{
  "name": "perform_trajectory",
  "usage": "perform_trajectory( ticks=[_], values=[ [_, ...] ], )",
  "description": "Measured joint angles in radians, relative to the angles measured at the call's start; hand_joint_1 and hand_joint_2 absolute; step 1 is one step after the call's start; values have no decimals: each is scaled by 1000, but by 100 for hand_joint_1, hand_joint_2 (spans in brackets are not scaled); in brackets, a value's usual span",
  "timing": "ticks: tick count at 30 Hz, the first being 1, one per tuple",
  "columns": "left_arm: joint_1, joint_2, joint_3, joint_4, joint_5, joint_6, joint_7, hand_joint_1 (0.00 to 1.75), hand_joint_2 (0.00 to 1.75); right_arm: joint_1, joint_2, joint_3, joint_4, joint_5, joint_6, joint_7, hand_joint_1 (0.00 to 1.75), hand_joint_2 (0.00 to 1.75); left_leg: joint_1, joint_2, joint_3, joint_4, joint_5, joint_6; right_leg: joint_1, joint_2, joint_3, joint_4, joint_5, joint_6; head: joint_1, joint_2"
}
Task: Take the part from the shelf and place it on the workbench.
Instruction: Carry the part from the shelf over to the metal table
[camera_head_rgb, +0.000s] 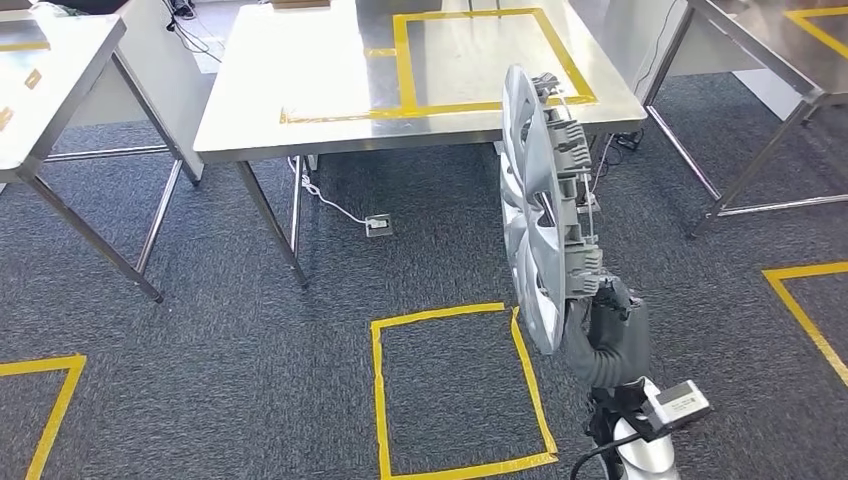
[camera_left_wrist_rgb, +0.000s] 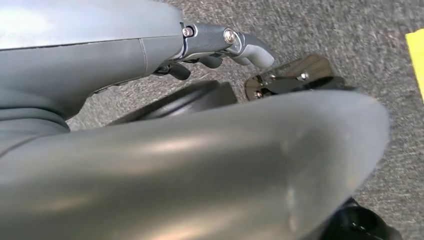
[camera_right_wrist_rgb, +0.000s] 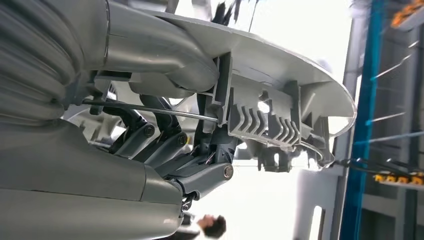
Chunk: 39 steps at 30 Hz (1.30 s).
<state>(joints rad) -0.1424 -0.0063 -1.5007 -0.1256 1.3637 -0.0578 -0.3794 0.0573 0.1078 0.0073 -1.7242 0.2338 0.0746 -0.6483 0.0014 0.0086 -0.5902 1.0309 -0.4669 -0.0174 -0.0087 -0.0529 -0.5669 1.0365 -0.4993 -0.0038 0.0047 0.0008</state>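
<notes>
The part is a silver wheel cover (camera_head_rgb: 535, 210), held upright on its edge in front of me, its ribbed back facing right. My right hand (camera_head_rgb: 605, 300) grips its lower rim from behind; up close its dark fingers (camera_right_wrist_rgb: 150, 145) clamp the clips on the back of the wheel cover (camera_right_wrist_rgb: 280, 65). The steel workbench (camera_head_rgb: 300, 100) stands ahead, beyond the cover, with a yellow tape square (camera_head_rgb: 405, 60) on its top. My left hand (camera_left_wrist_rgb: 225, 45) hangs over the grey carpet, fingers apart, holding nothing.
A yellow tape square (camera_head_rgb: 378, 400) marks the carpet just before me. A white cable and socket box (camera_head_rgb: 378, 224) lie under the workbench. More steel tables stand at the left (camera_head_rgb: 50, 70) and right (camera_head_rgb: 760, 40). A person's head (camera_right_wrist_rgb: 215, 227) appears in the right wrist view.
</notes>
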Motion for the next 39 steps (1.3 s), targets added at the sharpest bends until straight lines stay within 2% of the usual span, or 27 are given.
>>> perform_trajectory(
  ticks=[1,7,14,17,21,25,29,34,39],
  values=[
    [0,-1,0,0,1,0,2,0,0,-6,1,-6,13,24,-26,3,175,175,-1,-1,0,0,0,1,-1,0,1,-3,2,0,1,0],
    [-1,-1,0,0,2,-2,8,0,0,-60,2,-49,166,144,-152,34,175,175,-2,-1,-1,1,0,13,-2,0,6,-16,11,16,3,0],
    [-1,-1,0,0,1,-10,5,0,0,-149,-12,-58,432,494,-378,201,175,175,-4,0,-3,1,3,18,-3,1,5,-17,14,24,3,0],
    [-3,-1,0,0,-7,-16,5,0,0,-246,-68,-70,597,633,-438,282,175,175,-4,-1,-4,1,6,18,-3,0,4,-17,15,26,3,0],
    [-3,0,0,0,-7,-20,4,0,0,-411,-181,-85,847,791,-496,368,175,175,-5,-1,-6,1,8,21,-4,0,2,-17,18,28,3,0],
    [-2,1,0,0,4,-21,-4,0,0,-588,-278,-80,1060,919,-493,452,175,175,-7,0,-7,1,9,21,-6,1,0,-16,20,30,3,0],
    [0,1,0,0,11,-22,-13,0,0,-738,-336,-63,1198,989,-454,520,175,175,-8,0,-8,1,10,22,-6,1,-1,-16,21,30,3,0],
    [1,2,0,0,6,-22,-18,0,0,-868,-377,-30,1288,1044,-411,565,175,175,-8,-1,-8,1,10,22,-6,1,-2,-16,21,30,3,0],
    [1,2,0,0,1,-21,-18,0,0,-947,-385,10,1327,1101,-395,577,175,175,-8,0,-8,1,10,22,-6,1,-2,-15,21,30,3,0]
  ],
)
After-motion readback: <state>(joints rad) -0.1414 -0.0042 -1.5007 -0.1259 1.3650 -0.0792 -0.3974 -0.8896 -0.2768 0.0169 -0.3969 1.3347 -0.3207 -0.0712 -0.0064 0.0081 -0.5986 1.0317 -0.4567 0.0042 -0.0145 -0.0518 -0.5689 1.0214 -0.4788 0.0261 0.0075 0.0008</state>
